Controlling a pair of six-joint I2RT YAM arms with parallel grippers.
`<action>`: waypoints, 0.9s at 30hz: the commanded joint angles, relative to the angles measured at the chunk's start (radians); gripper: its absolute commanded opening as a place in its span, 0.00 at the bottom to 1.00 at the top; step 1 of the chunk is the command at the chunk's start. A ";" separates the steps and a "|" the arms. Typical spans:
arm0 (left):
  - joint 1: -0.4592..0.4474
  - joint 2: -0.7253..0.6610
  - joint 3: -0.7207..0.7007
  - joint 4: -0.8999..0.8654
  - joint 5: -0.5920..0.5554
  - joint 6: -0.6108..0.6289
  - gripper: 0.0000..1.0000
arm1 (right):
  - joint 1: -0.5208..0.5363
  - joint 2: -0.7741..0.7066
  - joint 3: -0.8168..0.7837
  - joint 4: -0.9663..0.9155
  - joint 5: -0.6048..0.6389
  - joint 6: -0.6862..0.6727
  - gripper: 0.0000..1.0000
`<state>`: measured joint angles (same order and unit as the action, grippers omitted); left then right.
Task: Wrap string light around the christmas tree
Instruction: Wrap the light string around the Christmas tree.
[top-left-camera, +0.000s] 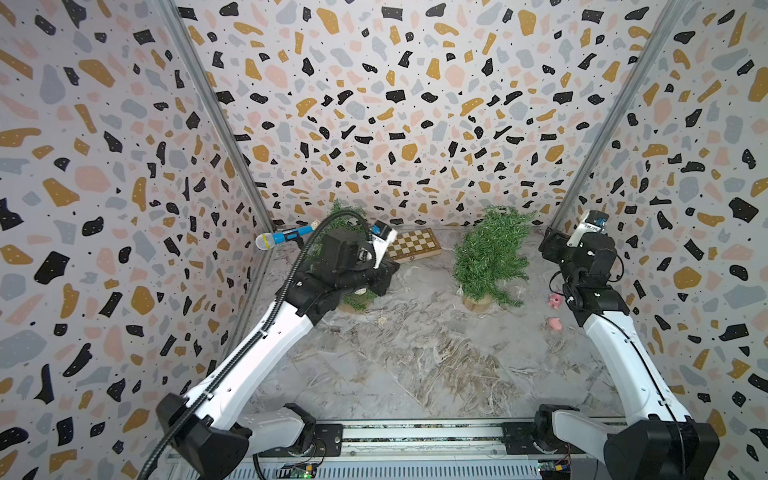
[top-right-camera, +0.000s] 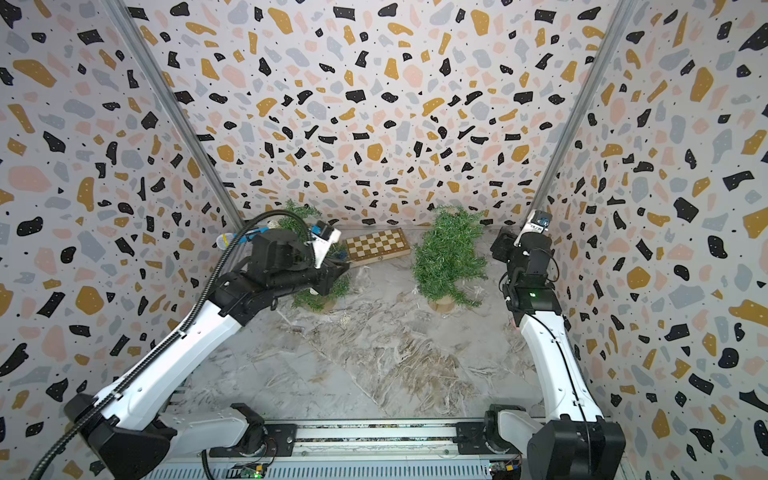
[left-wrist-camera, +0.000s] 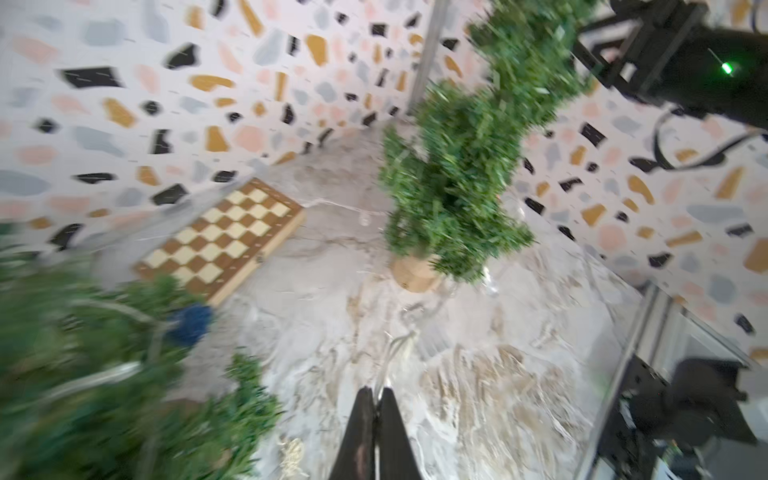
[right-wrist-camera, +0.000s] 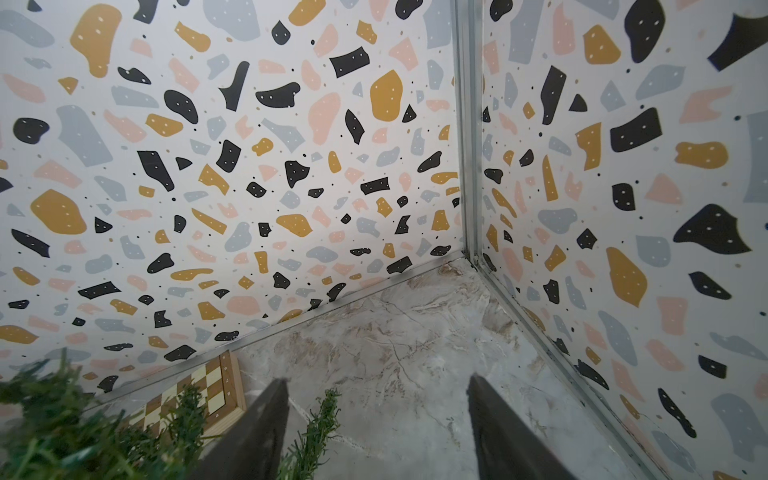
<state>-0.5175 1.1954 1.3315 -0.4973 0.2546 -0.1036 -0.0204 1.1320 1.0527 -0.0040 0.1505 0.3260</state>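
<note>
Two green christmas trees stand on wooden discs. One christmas tree (top-left-camera: 486, 257) (top-right-camera: 449, 253) (left-wrist-camera: 453, 166) is at the back right. The other tree (top-left-camera: 345, 216) (top-right-camera: 299, 214) is largely hidden behind my left arm. My left gripper (left-wrist-camera: 376, 390) is raised high beside that left tree, shut on the thin clear string light (left-wrist-camera: 400, 345). The strand runs from the fingertips across the marble floor towards the right tree. My right gripper (right-wrist-camera: 378, 384) (top-left-camera: 549, 243) is open near the back right corner, just past the right tree's top. A branch tip (right-wrist-camera: 318, 419) pokes between its fingers, and nothing is held.
A wooden chessboard (top-left-camera: 413, 245) (left-wrist-camera: 220, 237) lies against the back wall between the trees. A blue toy microphone (top-left-camera: 282, 237) rests at the left wall. Two small pink objects (top-left-camera: 555, 311) lie by my right arm. A small woven ball (top-left-camera: 382, 320) sits on the floor.
</note>
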 joint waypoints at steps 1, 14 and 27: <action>0.019 -0.075 -0.012 0.013 -0.033 -0.043 0.00 | 0.016 -0.017 -0.023 -0.070 -0.015 0.002 0.70; 0.017 -0.083 -0.051 0.008 -0.017 -0.029 0.00 | 0.070 -0.093 -0.229 -0.172 -0.145 0.068 0.53; -0.003 -0.057 -0.126 0.065 -0.011 -0.010 0.00 | -0.034 0.043 -0.198 -0.016 -0.617 0.457 0.46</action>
<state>-0.5171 1.1404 1.2037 -0.4858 0.2497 -0.1303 -0.0734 1.1790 0.8341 -0.0895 -0.4011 0.6930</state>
